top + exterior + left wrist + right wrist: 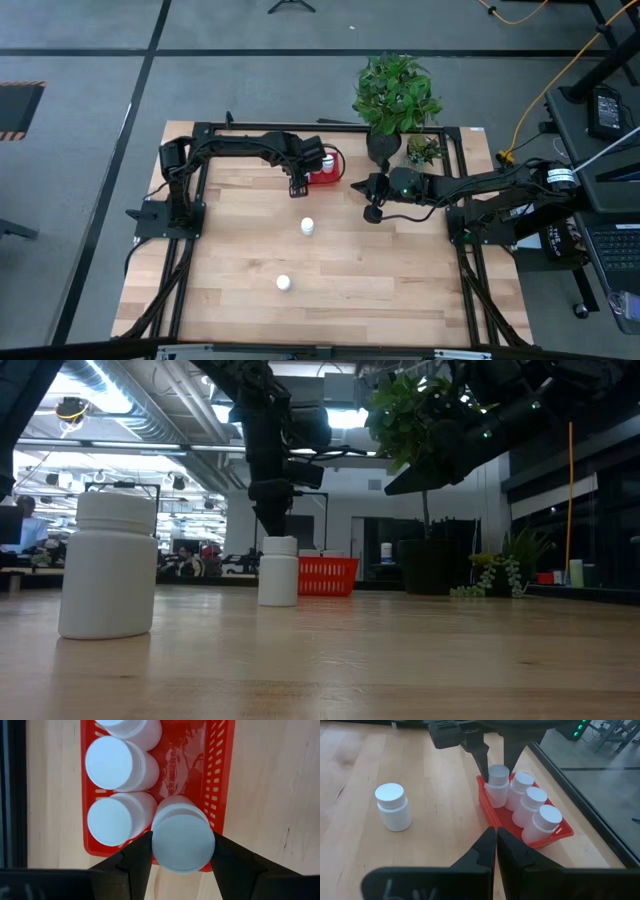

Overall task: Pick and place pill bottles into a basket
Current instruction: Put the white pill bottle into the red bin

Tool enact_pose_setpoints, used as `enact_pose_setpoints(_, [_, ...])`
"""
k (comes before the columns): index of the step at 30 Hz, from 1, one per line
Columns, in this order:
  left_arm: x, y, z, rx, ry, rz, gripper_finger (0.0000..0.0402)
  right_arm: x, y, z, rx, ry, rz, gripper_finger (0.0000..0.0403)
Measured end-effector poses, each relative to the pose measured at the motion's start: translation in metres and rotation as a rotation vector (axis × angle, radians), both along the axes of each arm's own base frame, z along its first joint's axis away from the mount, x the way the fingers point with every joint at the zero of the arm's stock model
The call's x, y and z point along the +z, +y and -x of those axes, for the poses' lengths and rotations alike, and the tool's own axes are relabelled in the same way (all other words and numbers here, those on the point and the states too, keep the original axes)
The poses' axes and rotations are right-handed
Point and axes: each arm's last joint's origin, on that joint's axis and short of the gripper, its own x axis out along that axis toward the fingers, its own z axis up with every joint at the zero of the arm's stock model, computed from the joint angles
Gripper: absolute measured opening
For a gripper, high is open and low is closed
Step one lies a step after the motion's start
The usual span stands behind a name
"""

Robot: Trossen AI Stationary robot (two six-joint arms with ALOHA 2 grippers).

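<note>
The red basket [327,167] stands at the table's far middle and holds three white pill bottles [120,764] upright. My left gripper [182,845] is over the basket's near end, shut on a fourth bottle [497,782] that stands down inside the basket walls. Two more bottles stand upright on the table, one [307,226] mid-table and one [284,283] nearer the front. My right gripper [496,845] is shut and empty, a little above the table to the right of the basket [355,185]. My left gripper pinches the bottle's white cap [182,837] between its two fingers [140,850], one on each side. The fingers come from above, pointing down. The bottle is upright, its lower part inside the basket; whether it rests on the basket floor I cannot tell.
A dark pot with a green plant [392,100] and a smaller plant [423,150] stand at the far right, close to the right arm. The black frame rail [330,128] runs just behind the basket. Bare wood lies across the table's near half.
</note>
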Motion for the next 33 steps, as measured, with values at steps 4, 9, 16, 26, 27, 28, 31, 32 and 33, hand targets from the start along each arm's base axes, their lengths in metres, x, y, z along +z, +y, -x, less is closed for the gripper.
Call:
enact_pose_setpoints(4, [0.0002, 0.0001, -0.0003, 0.003, -0.005, -0.001, 0.0180, 0.0000, 0.0000, 0.0000, 0.000, 0.000, 0.000, 0.0020])
enact_pose_setpoints(9, [0.0001, 0.0001, -0.0003, 0.007, -0.004, 0.001, 0.0181, 0.0000, 0.0000, 0.0000, 0.001, 0.000, 0.000, 0.0020])
enact_pose_setpoints(16, [0.0000, 0.0001, -0.0002, 0.007, -0.004, 0.001, 0.0186, 0.0000, 0.0000, 0.0000, 0.001, 0.000, -0.001, 0.0020])
enact_pose_setpoints(26, [0.0001, 0.0002, -0.0004, 0.009, -0.005, -0.001, 0.0211, 0.0000, 0.0001, 0.0000, 0.002, 0.000, -0.001, 0.0020])
enact_pose_setpoints(27, [0.0001, 0.0002, -0.0003, 0.009, -0.004, -0.003, 0.0212, 0.0000, 0.0001, 0.0000, 0.002, 0.000, -0.001, 0.0020])
enact_pose_setpoints(28, [0.0001, 0.0004, -0.0003, 0.010, -0.002, -0.008, 0.0212, 0.0000, 0.0001, 0.0000, 0.002, 0.000, -0.001, 0.0020])
enact_pose_setpoints(31, [0.0003, 0.0013, 0.0014, 0.023, 0.024, -0.050, 0.0211, -0.0001, 0.0001, 0.0000, 0.002, 0.001, -0.001, 0.0020])
enact_pose_setpoints(32, [0.0006, 0.0015, 0.0025, 0.028, 0.037, -0.065, 0.0211, -0.0001, 0.0001, 0.0000, 0.002, 0.001, -0.001, 0.0020])
enact_pose_setpoints(33, [0.0008, 0.0018, 0.0033, 0.033, 0.048, -0.080, 0.0211, -0.0001, 0.0001, 0.0000, 0.002, 0.001, -0.001, 0.0020])
